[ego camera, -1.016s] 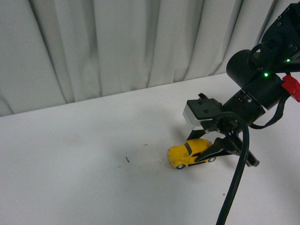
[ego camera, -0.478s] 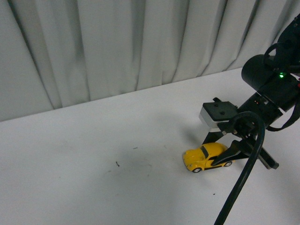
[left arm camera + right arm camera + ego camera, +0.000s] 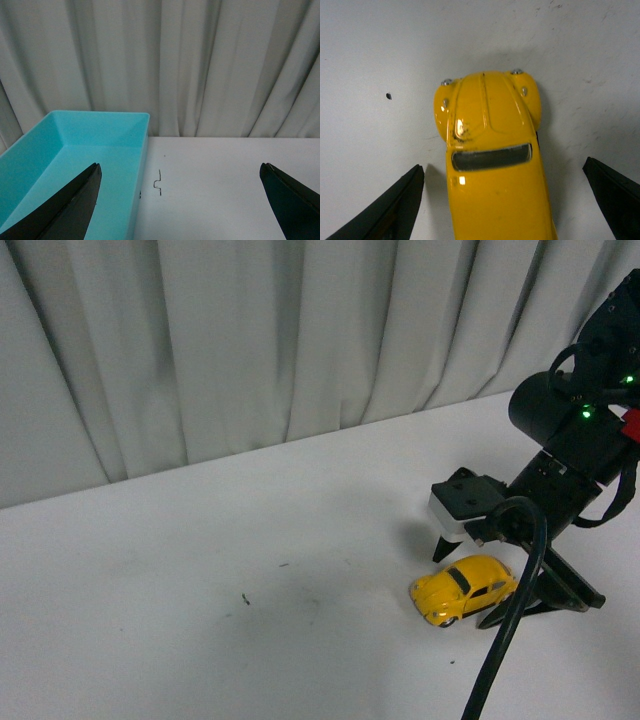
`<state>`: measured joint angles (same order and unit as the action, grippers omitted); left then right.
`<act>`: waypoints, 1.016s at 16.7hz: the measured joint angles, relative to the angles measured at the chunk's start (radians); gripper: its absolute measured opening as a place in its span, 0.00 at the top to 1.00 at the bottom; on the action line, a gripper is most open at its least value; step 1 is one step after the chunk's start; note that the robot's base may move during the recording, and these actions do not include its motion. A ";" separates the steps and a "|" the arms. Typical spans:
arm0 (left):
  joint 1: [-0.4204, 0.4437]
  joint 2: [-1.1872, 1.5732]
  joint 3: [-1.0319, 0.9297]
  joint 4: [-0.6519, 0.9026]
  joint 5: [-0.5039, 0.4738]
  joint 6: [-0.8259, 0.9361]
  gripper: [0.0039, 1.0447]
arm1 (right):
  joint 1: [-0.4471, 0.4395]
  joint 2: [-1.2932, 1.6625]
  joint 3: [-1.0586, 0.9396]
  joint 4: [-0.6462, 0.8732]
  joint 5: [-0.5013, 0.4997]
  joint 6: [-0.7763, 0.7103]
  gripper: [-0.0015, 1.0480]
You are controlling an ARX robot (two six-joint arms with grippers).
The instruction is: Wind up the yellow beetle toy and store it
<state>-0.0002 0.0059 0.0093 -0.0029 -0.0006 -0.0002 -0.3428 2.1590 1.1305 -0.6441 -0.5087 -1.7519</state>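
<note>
Front: you look down across the table.
Left wrist: you face the curtain, low.
Right wrist: you look straight down, close.
Shared: yellow beetle toy, front's 4 o'clock.

right arm: black | green LEDs | red tag | thick black cable

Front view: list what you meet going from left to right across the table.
From the left: dark speck → beetle toy → right arm's black housing.
</note>
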 joint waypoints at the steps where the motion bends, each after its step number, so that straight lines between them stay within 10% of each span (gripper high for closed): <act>1: 0.000 0.000 0.000 0.000 0.000 0.000 0.06 | 0.000 0.000 0.000 0.003 0.000 0.000 0.06; 17: 0.000 0.000 0.000 0.000 0.000 0.000 0.06 | 0.010 0.002 0.007 0.014 0.008 -0.001 0.06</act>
<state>-0.0002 0.0059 0.0093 -0.0029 -0.0002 0.0002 -0.3328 2.1605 1.1374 -0.6304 -0.5011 -1.7527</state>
